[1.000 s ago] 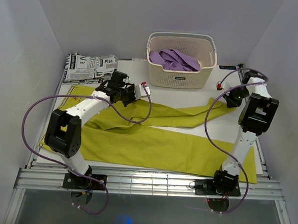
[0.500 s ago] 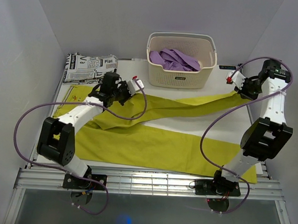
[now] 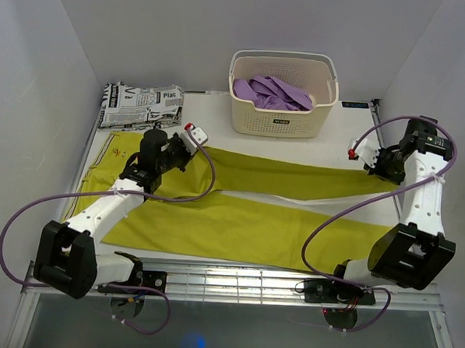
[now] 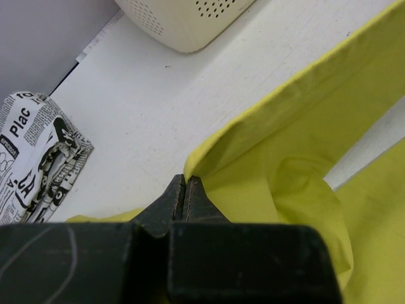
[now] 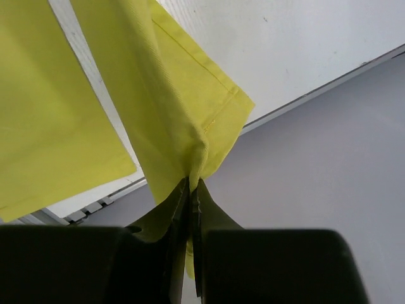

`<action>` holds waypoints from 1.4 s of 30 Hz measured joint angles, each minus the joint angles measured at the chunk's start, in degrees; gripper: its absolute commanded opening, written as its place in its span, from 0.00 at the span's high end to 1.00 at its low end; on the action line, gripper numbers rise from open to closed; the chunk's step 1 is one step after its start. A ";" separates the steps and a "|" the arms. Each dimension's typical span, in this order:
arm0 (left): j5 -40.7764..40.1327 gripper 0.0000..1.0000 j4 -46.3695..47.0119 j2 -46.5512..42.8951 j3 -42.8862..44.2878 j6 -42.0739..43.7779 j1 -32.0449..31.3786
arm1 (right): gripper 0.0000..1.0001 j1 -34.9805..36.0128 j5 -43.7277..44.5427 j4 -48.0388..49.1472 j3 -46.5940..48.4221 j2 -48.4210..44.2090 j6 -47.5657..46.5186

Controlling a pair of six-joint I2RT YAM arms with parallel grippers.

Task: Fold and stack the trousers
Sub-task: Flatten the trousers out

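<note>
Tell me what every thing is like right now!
trousers: unfolded, partly lifted, far leg pulled straight
left gripper: shut on the trousers' far edge
right gripper: shut on the far leg's hem
basket: upright, holding the purple garment
purple garment: crumpled in the basket
newsprint garment: folded, lying at the far left

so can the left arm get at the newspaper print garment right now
Probably yes for reach: the newspaper-print garment lies just beyond the left gripper, nothing between them. But that gripper is shut on the trousers, so it must let go first.
</note>
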 measured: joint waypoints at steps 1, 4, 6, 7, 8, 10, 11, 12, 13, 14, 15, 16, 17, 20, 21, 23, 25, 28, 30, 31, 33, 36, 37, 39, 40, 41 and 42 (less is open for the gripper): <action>0.04 1.00 0.85 0.92 0.07 -0.31 -0.02 | 0.92 0.00 0.26 0.48 0.02 0.85 0.15; 0.00 1.00 2.64 6.97 2.97 -1.36 -0.13 | 0.92 0.04 1.11 0.96 4.74 9.22 1.90; -0.24 1.00 3.82 13.05 6.86 -2.23 -0.37 | 0.92 0.09 1.53 1.64 11.74 18.18 3.76; -0.42 1.00 3.89 15.78 8.81 -2.60 -0.50 | 0.92 0.13 1.64 2.25 15.04 22.27 4.55; -0.70 1.00 4.22 19.08 11.50 -2.99 -0.72 | 0.92 0.22 1.79 2.95 19.15 27.04 5.84; -1.81 1.00 4.70 25.99 17.38 -3.67 -1.22 | 0.89 0.59 2.43 4.55 26.36 35.78 8.13; -2.75 1.00 4.85 29.22 20.46 -3.91 -1.46 | 0.84 0.94 3.08 5.46 29.16 39.39 9.35; -3.85 0.93 4.68 32.33 23.45 -4.20 -1.66 | 0.75 1.33 4.02 6.45 31.41 42.40 10.67; -5.18 0.79 3.58 35.23 26.77 -4.46 -1.75 | 0.36 1.77 5.70 7.52 33.20 44.92 12.02; -6.51 0.71 2.45 37.86 29.92 -4.57 -1.68 | 0.01 2.16 7.34 8.72 34.23 46.82 13.60; -7.76 0.66 0.22 39.98 33.14 -5.31 -1.53 | 0.10 2.47 8.85 9.75 34.56 48.02 14.60; -8.57 0.62 -1.16 41.42 35.39 -5.90 -1.38 | 0.10 2.69 10.01 10.29 34.53 48.54 14.97; -9.07 0.53 -2.93 42.34 37.46 -6.45 -1.20 | 0.10 2.80 10.78 10.16 34.42 48.65 16.06; -8.90 0.15 -7.80 40.85 38.07 -7.52 -0.57 | 0.08 2.75 11.23 9.97 32.57 45.62 18.12; -8.66 0.13 -9.33 39.56 37.40 -7.67 -0.31 | 0.07 2.69 10.99 9.42 31.19 43.82 18.51; -8.39 0.13 -12.44 35.69 35.45 -9.46 0.11 | 0.01 2.64 9.18 7.87 26.05 37.46 19.39; -8.28 0.13 -15.54 30.69 33.09 -10.80 0.90 | 0.13 2.60 6.78 4.17 20.94 30.01 19.69; -6.80 0.13 -19.47 23.54 30.60 -13.11 2.69 | 0.27 3.06 3.69 1.46 11.34 18.91 20.24; -5.20 0.13 -22.01 19.98 29.38 -14.34 5.05 | 0.30 3.65 2.80 0.24 2.10 11.91 20.28; -4.31 0.13 -23.32 18.40 28.68 -14.88 6.60 | 0.28 3.96 2.73 -1.01 -2.78 9.25 20.24; -2.51 0.13 -26.03 16.22 27.26 -15.58 9.90 | 0.23 4.44 2.78 -2.60 -9.29 7.72 20.13; 1.46 0.14 -30.18 14.95 24.55 -14.97 13.90 | 0.18 4.42 3.48 -2.01 -18.38 8.00 19.85; 3.19 0.14 -31.65 14.82 23.45 -14.16 14.45 | 0.18 4.37 3.69 -1.49 -20.74 7.80 19.63; 6.73 0.14 -34.12 14.62 21.46 -12.63 14.38 | 0.20 4.37 4.46 -0.02 -24.37 7.28 19.41; 8.17 0.14 -35.36 14.51 20.79 -11.82 14.01 | 0.21 4.37 4.98 1.16 -26.01 7.15 19.39; 9.38 0.14 -36.35 14.45 20.46 -11.06 13.46 | 0.21 4.39 5.51 2.40 -27.19 7.21 19.45; 10.21 0.14 -36.98 14.45 20.46 -10.32 12.81 | 0.23 4.39 5.95 4.07 -28.26 7.58 19.50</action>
